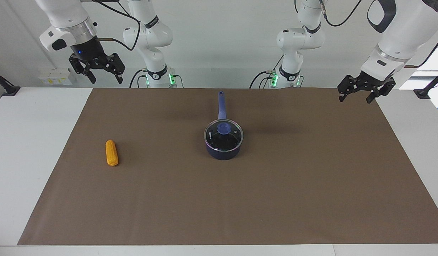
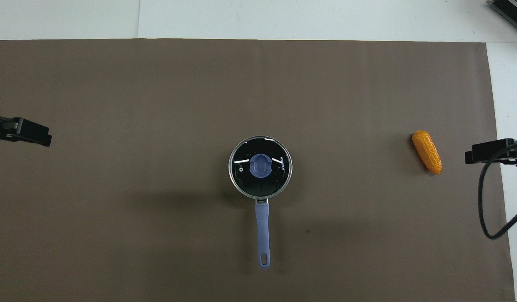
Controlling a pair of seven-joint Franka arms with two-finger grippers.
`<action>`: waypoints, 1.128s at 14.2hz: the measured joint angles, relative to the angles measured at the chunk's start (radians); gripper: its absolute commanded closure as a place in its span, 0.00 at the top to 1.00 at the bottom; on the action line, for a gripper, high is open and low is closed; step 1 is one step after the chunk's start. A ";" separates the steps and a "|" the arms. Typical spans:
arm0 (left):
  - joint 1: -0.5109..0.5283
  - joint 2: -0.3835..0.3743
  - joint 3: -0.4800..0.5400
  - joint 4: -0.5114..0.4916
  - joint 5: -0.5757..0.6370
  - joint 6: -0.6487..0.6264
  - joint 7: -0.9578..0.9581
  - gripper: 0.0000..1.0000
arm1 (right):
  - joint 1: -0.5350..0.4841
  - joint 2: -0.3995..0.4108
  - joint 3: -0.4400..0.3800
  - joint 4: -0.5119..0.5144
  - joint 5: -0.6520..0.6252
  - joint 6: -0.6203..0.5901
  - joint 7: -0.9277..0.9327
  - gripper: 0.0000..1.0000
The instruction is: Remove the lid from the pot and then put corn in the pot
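Lid sits flat on the pot at the middle of the brown mat, a clear glass disc in a thin metal rim with a blue knob at its centre. Glass and rim look stiff, smooth and likely slippery, and the glass could crack if dropped, so the knob seems the one sound place to pinch, from straight above. It should be light enough for one gripper. The pot is a small dark blue saucepan, its long handle pointing toward the robots; through the glass only a black inside shows, with nothing in it that I can make out. It looks rigid and steady on its base. Corn lies on the mat well apart from the pot, toward the right arm's end of the counter, its length running roughly toward and away from the robots. Being bumpy and firm-looking, it should give good purchase across its middle. Right gripper hangs high over the counter's edge at its own end, fingers apart and holding nothing. Left gripper hangs over the mat's edge at the other end, also spread and empty. Neither touches anything, so the lid is not yet lifted.
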 measured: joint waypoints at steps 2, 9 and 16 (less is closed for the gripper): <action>0.000 0.000 0.000 0.000 0.000 0.001 0.000 1.00 | 0.000 0.000 0.000 0.000 0.000 0.000 0.000 1.00; -0.007 0.002 -0.005 -0.006 0.000 0.050 0.001 1.00 | 0.000 0.000 0.000 0.000 0.000 0.000 0.000 1.00; -0.050 0.030 -0.015 -0.104 0.000 0.273 0.005 1.00 | 0.000 0.000 0.000 0.000 0.000 0.000 0.000 1.00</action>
